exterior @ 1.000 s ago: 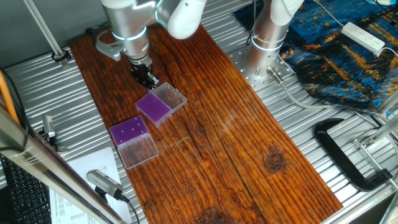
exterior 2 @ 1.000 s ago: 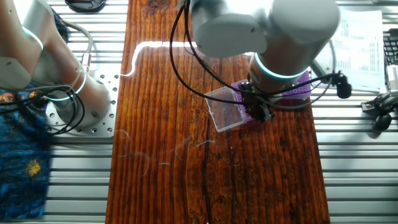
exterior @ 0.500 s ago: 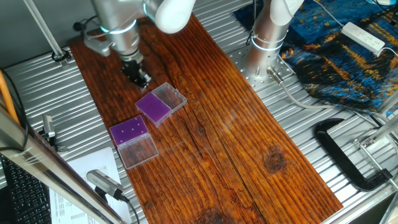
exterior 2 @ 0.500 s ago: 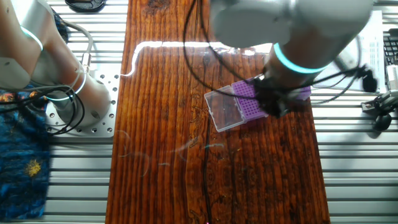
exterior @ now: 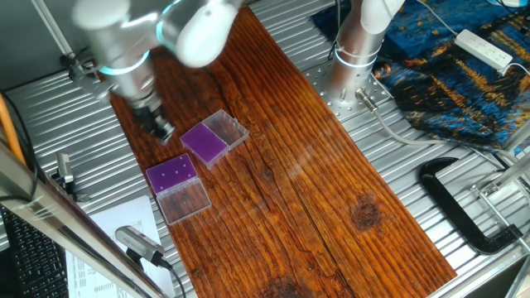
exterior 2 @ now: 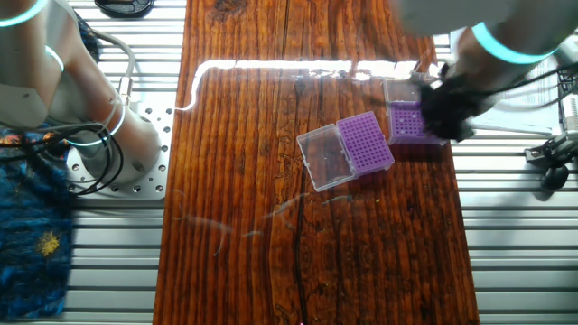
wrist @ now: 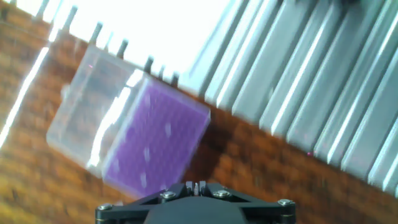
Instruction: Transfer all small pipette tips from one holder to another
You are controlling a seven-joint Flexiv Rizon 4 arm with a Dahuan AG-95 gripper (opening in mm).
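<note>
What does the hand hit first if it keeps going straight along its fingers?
Probably the near corner of the purple-topped tip holder, which holds a few pale tips and sits just ahead of the hand in the hand view. Blur hides depth, so it might meet the wooden board beside it.

Two holders on wooden board, near each other, apart. Gripper above board beside holder with tips; other holder just right.
</note>
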